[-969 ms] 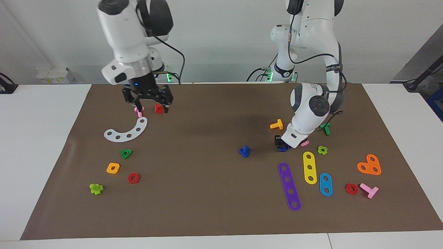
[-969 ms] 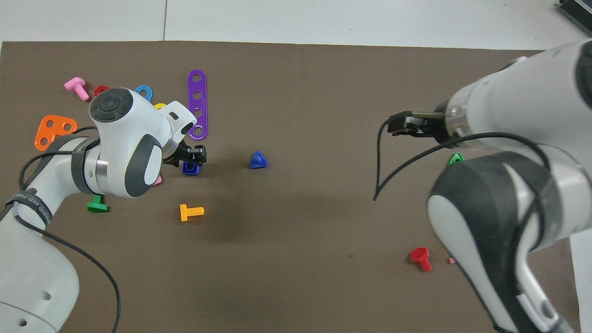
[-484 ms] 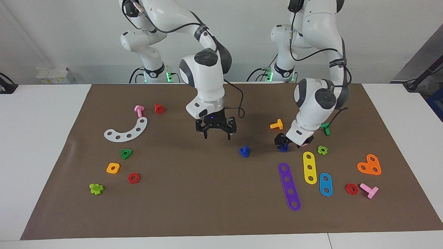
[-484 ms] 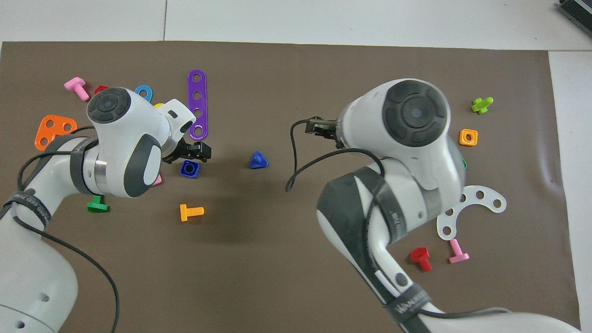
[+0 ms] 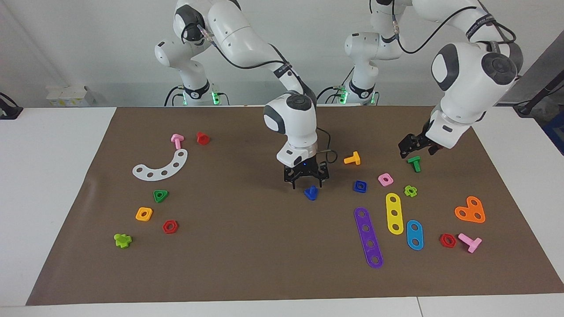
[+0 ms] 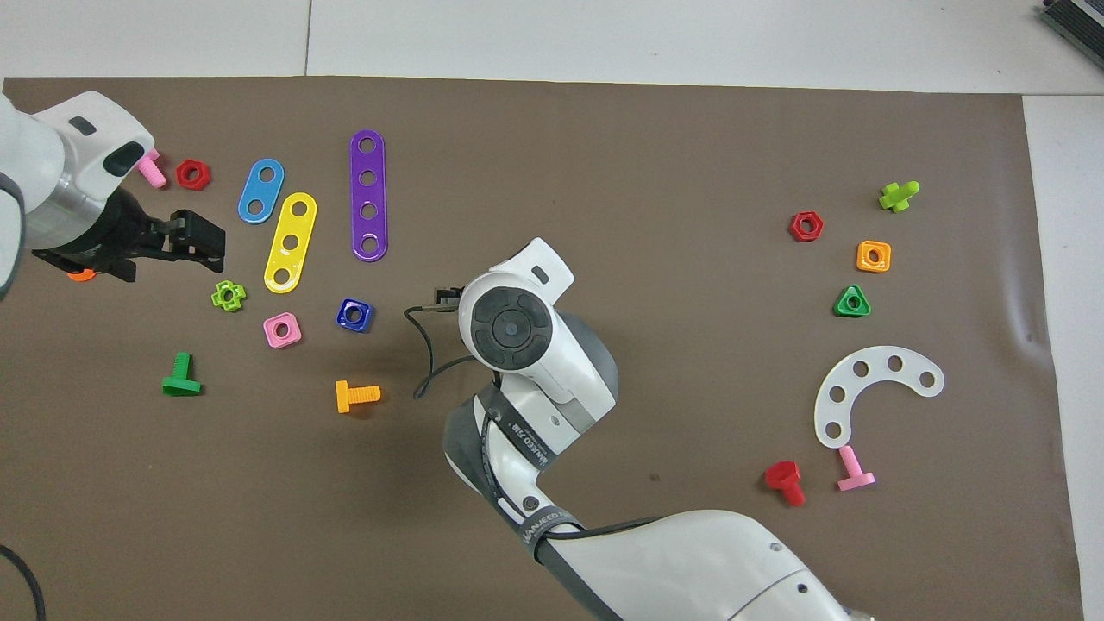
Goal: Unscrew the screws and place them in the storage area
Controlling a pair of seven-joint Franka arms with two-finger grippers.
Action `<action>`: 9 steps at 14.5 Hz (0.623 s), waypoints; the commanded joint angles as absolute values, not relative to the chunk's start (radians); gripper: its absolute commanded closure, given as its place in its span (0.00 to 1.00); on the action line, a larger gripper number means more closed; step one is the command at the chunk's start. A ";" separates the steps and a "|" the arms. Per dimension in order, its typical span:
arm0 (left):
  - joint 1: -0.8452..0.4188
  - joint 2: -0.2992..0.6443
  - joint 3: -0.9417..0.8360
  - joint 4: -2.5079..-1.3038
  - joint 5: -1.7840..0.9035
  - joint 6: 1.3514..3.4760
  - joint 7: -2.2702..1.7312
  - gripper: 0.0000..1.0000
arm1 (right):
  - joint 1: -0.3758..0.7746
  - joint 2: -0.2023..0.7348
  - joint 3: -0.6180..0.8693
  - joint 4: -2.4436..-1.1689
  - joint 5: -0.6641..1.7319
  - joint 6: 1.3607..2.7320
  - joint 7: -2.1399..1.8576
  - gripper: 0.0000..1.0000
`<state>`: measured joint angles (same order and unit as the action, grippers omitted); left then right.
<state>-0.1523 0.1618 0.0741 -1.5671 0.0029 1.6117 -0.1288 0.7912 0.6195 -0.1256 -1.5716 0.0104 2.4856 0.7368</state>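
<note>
The screws here are small blue toy bolts, and the one we can see, the blue screw [image 5: 311,193], stands head down on the brown paper mat [image 5: 246,264], stem up, beside the blue square nut [image 5: 360,186] and toward the right arm's end from it. Taking that nut as our landmark, and going from largest to smallest: the mat covers most of the table, and its bare middle stretch, which we take to be the storage area [image 5: 246,176], lies past the screw from the nut. The right gripper [image 5: 306,182] hangs directly over the blue screw, fingers spread apart and empty, tips just above it. The left gripper [image 5: 413,149] is raised over the green bolt [image 5: 414,163], toward the left arm's end from the nut; its fingers are spread fully open, and it appears to carry nothing. A pink square nut [image 5: 385,179] sits just beside the blue nut, and an orange bolt [image 5: 352,158] lies nearer the robots than it. We judge the unscrewing done, since screw and nut lie apart; what seems left is picking the screw up and setting it down in storage. In the overhead view the right arm's wrist hides the screw and the gripper's fingers completely.
</note>
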 commanded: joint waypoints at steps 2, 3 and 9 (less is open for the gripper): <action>-0.104 0.118 0.072 -1.522 0.046 1.522 -0.045 0.00 | 0.801 0.630 -0.127 -1.545 -0.015 2.511 0.749 0.20; -0.098 0.107 0.071 -1.522 0.046 1.514 -0.041 0.00 | 0.801 0.630 -0.127 -1.546 -0.015 2.513 0.749 0.31; -0.084 0.087 0.071 -1.535 -0.026 1.542 -0.031 0.00 | 0.795 0.629 -0.127 -1.569 -0.047 2.548 0.732 0.53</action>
<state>-0.1024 0.0994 0.0770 -1.5213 0.0040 1.5361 -0.0474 0.8022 0.6267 -0.1274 -1.5577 -0.0102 2.5106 0.7361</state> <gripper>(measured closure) 0.000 0.524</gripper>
